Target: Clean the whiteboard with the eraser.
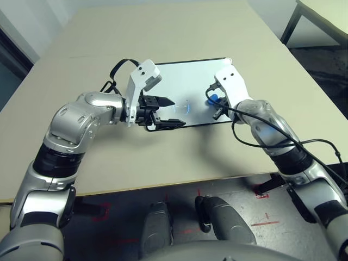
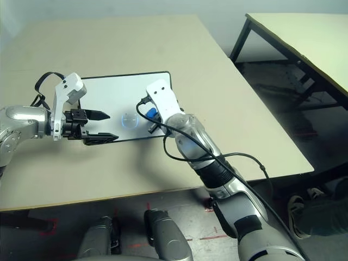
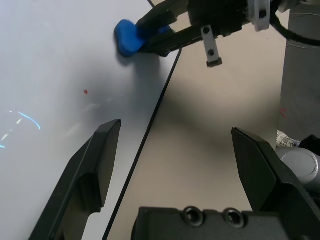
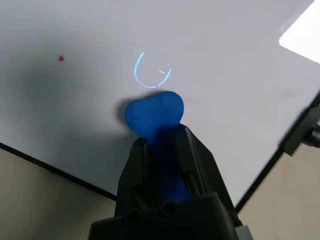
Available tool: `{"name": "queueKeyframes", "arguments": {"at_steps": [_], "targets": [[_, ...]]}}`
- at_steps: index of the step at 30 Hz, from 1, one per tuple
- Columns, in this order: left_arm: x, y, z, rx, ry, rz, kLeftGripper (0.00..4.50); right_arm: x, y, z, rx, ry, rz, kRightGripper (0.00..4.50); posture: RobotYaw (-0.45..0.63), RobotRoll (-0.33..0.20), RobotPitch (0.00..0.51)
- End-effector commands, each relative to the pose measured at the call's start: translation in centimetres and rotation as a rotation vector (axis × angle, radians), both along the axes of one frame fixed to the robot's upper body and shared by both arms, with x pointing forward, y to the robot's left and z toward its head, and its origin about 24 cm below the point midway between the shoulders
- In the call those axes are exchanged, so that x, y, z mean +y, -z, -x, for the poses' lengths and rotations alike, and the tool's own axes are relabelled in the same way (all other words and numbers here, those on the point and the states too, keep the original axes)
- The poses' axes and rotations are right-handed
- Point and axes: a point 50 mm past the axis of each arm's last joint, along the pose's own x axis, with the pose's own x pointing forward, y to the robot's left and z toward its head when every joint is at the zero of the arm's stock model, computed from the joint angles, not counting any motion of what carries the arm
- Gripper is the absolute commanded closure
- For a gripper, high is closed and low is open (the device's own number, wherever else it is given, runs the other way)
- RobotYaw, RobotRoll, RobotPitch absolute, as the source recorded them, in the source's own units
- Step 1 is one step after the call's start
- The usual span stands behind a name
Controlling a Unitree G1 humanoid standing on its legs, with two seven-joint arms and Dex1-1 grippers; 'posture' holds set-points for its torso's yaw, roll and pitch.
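Between the grippers, the whiteboard (image 1: 191,81) offers open passage.

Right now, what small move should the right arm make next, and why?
Probably slide the peanut-shaped blue eraser toward the robot's left, onto the pale blue curved mark, because the right pincer already grips it right beside that unwiped mark on the whiteboard.

Whiteboard (image 1: 190,81) on table (image 1: 136,163); eraser (image 4: 155,115) on its R part.
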Motion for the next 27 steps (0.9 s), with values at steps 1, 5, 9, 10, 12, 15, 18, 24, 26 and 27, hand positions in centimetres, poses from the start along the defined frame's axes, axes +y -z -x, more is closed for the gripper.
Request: {"name": "queueKeyframes", "arguments": {"at_steps": [1,5,9,10,12,15,18,24,26,27], "targets": [[-0.2,0.1,0.2,0.007,0.005,-0.006,0.00,1.1,1.3,0.1,0.053,-0.048,0.023,3.92,-0.05,0.000,0.157],[-0.2,0.1,0.2,0.009,0.003,-0.006,0.00,1.5,1.2,0.0,0.044,-0.064,0.022,3.92,-0.05,0.000,0.158],[-0.2,0.1,0.2,0.010,0.002,-0.005,0.00,2.6,0.6,-0.1,0.025,-0.107,0.011,3.93,-0.05,0.000,0.158],[-0.2,0.1,0.2,0.010,0.002,-0.005,0.00,2.7,0.5,-0.2,0.023,-0.113,0.010,3.93,-0.05,0.000,0.158],[-0.2,0.1,0.2,0.009,0.002,-0.005,0.00,3.3,0.4,-0.1,0.021,-0.136,0.008,3.93,-0.05,0.000,0.158],[-0.2,0.0,0.2,0.006,-0.003,-0.004,0.00,4.2,0.3,-0.1,0.018,-0.172,0.005,3.93,-0.05,0.000,0.158],[-0.1,0.0,0.2,0.004,-0.008,-0.005,0.00,5.0,0.2,0.0,0.016,-0.202,0.004,3.93,-0.04,0.000,0.158],[-0.1,0.0,0.3,0.004,-0.014,-0.005,0.00,5.4,0.8,0.0,0.029,-0.227,0.023,3.93,-0.04,0.000,0.157],[0.0,0.0,0.3,0.004,-0.015,-0.005,0.00,5.0,1.3,0.0,0.038,-0.218,0.035,3.93,-0.04,0.000,0.157],[0.0,-0.1,0.3,0.004,-0.015,-0.006,0.00,4.8,1.4,0.0,0.041,-0.213,0.040,3.93,-0.04,0.000,0.157]]}}
